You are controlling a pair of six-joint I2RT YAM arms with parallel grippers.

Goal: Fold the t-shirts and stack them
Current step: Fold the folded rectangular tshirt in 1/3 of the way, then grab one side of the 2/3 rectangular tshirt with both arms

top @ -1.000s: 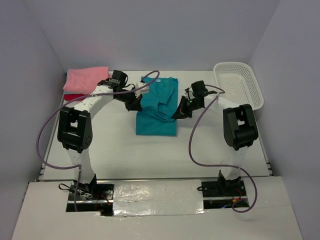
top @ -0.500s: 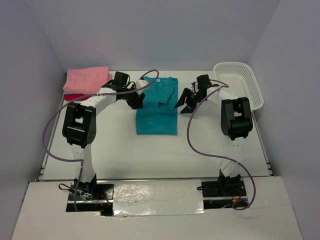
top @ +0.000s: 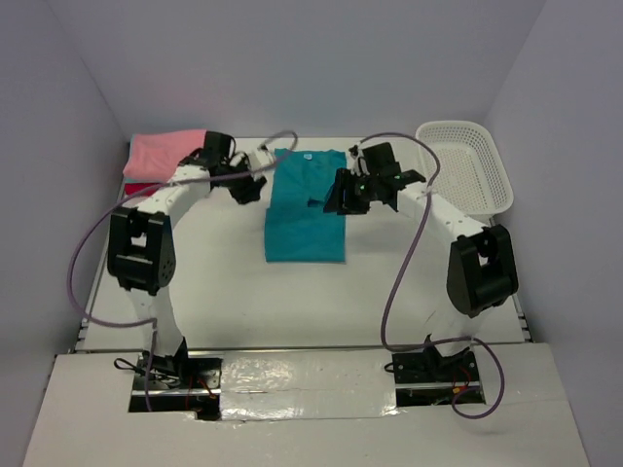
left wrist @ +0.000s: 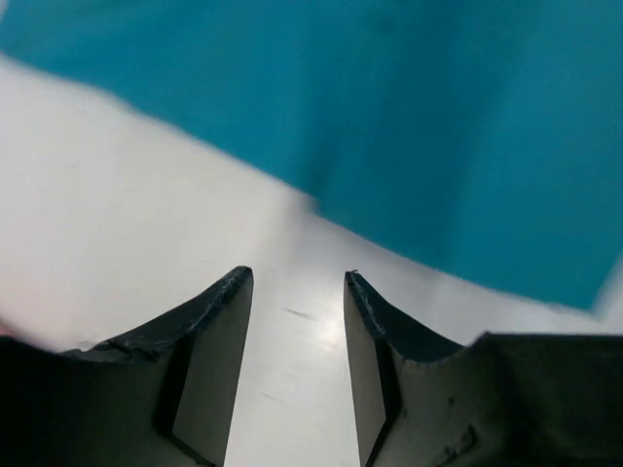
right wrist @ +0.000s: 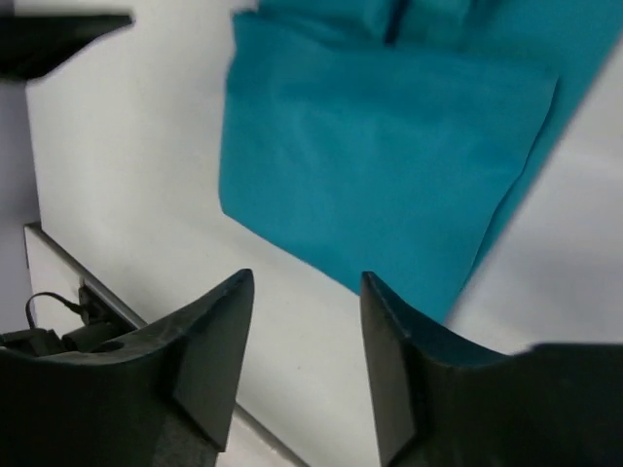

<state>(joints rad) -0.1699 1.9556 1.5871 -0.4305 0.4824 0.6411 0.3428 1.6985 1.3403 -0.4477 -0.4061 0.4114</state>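
beside the teal-blue shirt [top: 305, 224], both end effectors [left wrist: 297, 279] [right wrist: 307, 279] gape, apparently empty.

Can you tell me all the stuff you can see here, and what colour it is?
teal-blue shirt: one, teal-blue, partly folded, middle of the table
pink shirt: one, salmon pink, folded, far left corner
red shirt: one, crimson, under the pink shirt, only an edge shows
basket: one, white lattice, far right
table: one, white
cables: two, purple, one looping from each arm
left gripper: black, open, holding nothing
right gripper: black, open, holding nothing
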